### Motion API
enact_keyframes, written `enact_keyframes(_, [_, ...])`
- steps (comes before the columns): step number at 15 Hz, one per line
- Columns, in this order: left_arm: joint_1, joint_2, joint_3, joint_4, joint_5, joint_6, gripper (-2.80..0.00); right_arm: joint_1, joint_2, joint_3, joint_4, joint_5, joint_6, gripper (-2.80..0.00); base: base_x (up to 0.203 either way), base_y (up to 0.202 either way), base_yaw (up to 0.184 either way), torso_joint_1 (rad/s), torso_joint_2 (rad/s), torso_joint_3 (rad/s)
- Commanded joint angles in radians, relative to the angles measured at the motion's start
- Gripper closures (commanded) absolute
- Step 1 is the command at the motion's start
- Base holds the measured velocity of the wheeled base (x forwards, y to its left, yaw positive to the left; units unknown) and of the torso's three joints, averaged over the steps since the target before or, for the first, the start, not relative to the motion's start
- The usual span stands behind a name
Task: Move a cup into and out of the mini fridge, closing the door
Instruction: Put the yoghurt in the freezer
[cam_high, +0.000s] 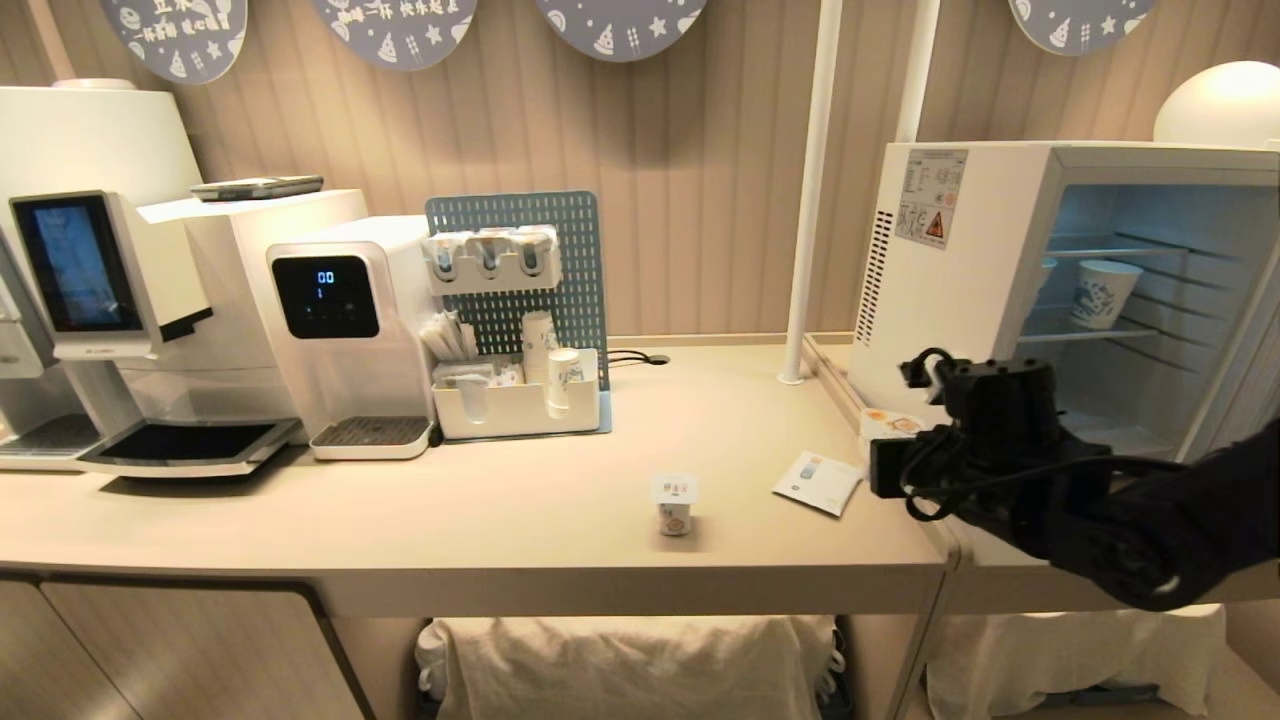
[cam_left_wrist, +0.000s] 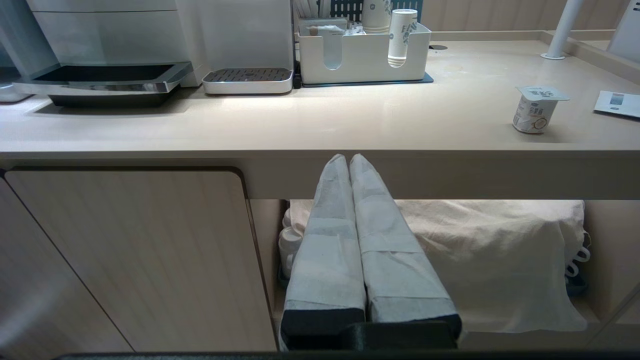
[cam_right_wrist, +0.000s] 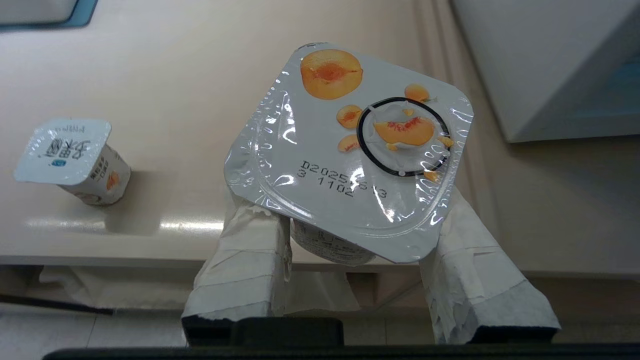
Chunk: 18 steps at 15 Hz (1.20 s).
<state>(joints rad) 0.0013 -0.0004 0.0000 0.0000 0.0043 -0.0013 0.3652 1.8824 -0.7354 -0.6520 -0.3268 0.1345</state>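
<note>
My right gripper (cam_right_wrist: 350, 220) is shut on a yogurt cup (cam_right_wrist: 350, 150) with a peach-printed foil lid, one taped finger on each side of its body. In the head view the cup (cam_high: 890, 421) hangs just in front of the mini fridge (cam_high: 960, 290), near its lower left corner. The fridge stands open, and a strip of the door (cam_high: 1250, 370) shows at the far right edge. A blue-patterned paper cup (cam_high: 1103, 292) sits on a wire shelf inside. My left gripper (cam_left_wrist: 348, 160) is shut and empty, parked below the counter's front edge.
A second yogurt cup (cam_high: 675, 503) stands alone on the counter (cam_high: 500, 520), with a flat leaflet (cam_high: 818, 482) to its right. A white pole (cam_high: 810, 200) rises left of the fridge. Water dispenser (cam_high: 340, 330), coffee machine (cam_high: 100, 290) and cup organiser (cam_high: 515, 400) line the back left.
</note>
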Motion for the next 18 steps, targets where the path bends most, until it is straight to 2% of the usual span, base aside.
enact_keyframes(1, [0.000,0.000,0.003,0.000,0.000,0.000,0.00,0.025,-0.247,0.057,0.036,-0.066,0.009,0.00,0.000,0.000,0.000,0.000,0.00,0.000])
enact_keyframes(2, [0.000,0.000,0.003,0.000,0.000,-0.002,0.00,0.048,-0.339,0.084,0.080,-0.127,0.022,0.00,0.000,0.000,0.000,0.000,0.00,0.000])
enact_keyframes(4, [0.000,0.000,0.003,0.000,0.000,-0.002,0.00,0.095,-0.502,0.117,0.209,-0.335,0.070,0.00,0.000,0.000,0.000,0.000,0.00,0.000])
enact_keyframes(5, [0.002,0.000,0.003,0.000,0.000,-0.003,0.00,0.110,-0.580,0.126,0.286,-0.468,0.100,0.00,0.000,0.000,0.000,0.000,0.00,0.000])
enact_keyframes(6, [0.000,0.000,0.003,0.000,0.000,-0.003,0.00,0.111,-0.643,0.135,0.353,-0.574,0.131,0.00,0.000,0.000,0.000,0.000,0.00,0.000])
enact_keyframes(7, [0.000,0.000,0.003,0.000,0.000,-0.002,0.00,0.083,-0.702,0.148,0.412,-0.638,0.161,0.00,0.000,0.000,0.000,0.000,0.00,0.000])
enact_keyframes(10, [0.000,0.000,0.003,0.000,0.000,-0.002,0.00,-0.128,-0.842,0.247,0.490,-0.698,0.181,0.00,0.000,0.000,0.000,0.000,0.00,0.000])
enact_keyframes(14, [0.000,0.000,0.002,0.000,0.000,0.000,0.00,-0.397,-1.135,0.437,0.494,-0.709,0.147,0.00,0.000,0.000,0.000,0.000,0.00,0.000])
enact_keyframes(16, [0.000,0.000,0.002,0.000,0.000,-0.001,0.00,-0.449,-1.326,0.523,0.500,-0.687,0.103,0.00,0.000,0.000,0.000,0.000,0.00,0.000])
enact_keyframes(18, [0.000,0.000,0.003,0.000,0.000,-0.002,0.00,-0.471,-1.517,0.580,0.529,-0.610,0.044,0.00,0.000,0.000,0.000,0.000,0.00,0.000])
